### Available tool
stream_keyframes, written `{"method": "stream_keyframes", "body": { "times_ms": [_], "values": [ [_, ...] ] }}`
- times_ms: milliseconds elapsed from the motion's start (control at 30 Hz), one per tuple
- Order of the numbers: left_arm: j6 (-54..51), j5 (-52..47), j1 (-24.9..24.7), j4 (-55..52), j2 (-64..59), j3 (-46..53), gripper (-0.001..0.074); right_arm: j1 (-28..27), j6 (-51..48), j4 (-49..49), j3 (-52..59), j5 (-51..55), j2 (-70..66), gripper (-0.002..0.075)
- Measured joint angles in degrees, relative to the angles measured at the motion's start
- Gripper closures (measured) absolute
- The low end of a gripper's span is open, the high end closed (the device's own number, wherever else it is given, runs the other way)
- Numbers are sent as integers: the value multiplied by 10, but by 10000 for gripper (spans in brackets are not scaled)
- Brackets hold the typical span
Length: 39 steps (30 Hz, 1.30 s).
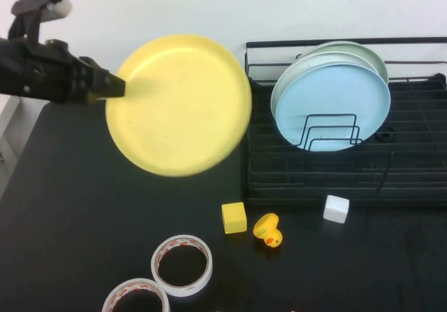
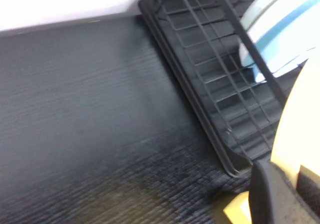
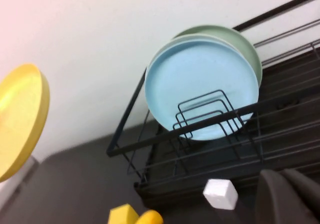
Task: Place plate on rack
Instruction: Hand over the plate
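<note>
Both arms were moving when I logged this entry. The left gripper (image 1: 117, 86) was at the far left, raised off the table, clamped on the left rim of the yellow plate (image 1: 179, 105). I saw the plate held clear of the black table (image 1: 70, 207), tilted with its face toward the high camera, its right edge just reaching the left end of the rack (image 1: 335, 179). The rack sat at the far right. A light blue plate (image 1: 332, 106) stood upright in its divider loops, with a pale green plate (image 1: 363, 55) stacked just behind it.

I saw the right gripper (image 3: 290, 196) only in its own wrist view, as dark finger tips on the near side of the rack; I could not tell how wide it stood.

Near the rack's front edge lay a yellow block (image 1: 234, 217), a rubber duck (image 1: 268, 230) and a white block (image 1: 336, 209). Two tape rolls (image 1: 182, 264) lay at the near edge.
</note>
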<state>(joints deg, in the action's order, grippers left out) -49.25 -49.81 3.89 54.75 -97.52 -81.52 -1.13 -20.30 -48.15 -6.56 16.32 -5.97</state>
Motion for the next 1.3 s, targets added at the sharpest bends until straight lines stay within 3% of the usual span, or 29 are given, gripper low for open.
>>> {"method": "stream_keyframes", "body": {
  "times_ms": [200,300,467,567,900,1300],
  "values": [
    [-23,95,-82,-4,106,112,734,0,-111,0,-103,26,-157,667],
    [-31,174,-135,-1,158,175,734,0,-169,-2,-167,52,-245,561],
    [-32,308,-233,29,221,266,734,0,-199,-10,-271,125,-372,301],
    [-32,376,-291,40,239,313,734,0,-232,-31,-333,197,-436,221],
    [-33,515,-448,52,246,354,734,0,-442,-151,-444,341,-581,191],
    [-55,542,-526,54,246,354,734,5,-549,-169,-450,405,-648,191]
  ]
}}
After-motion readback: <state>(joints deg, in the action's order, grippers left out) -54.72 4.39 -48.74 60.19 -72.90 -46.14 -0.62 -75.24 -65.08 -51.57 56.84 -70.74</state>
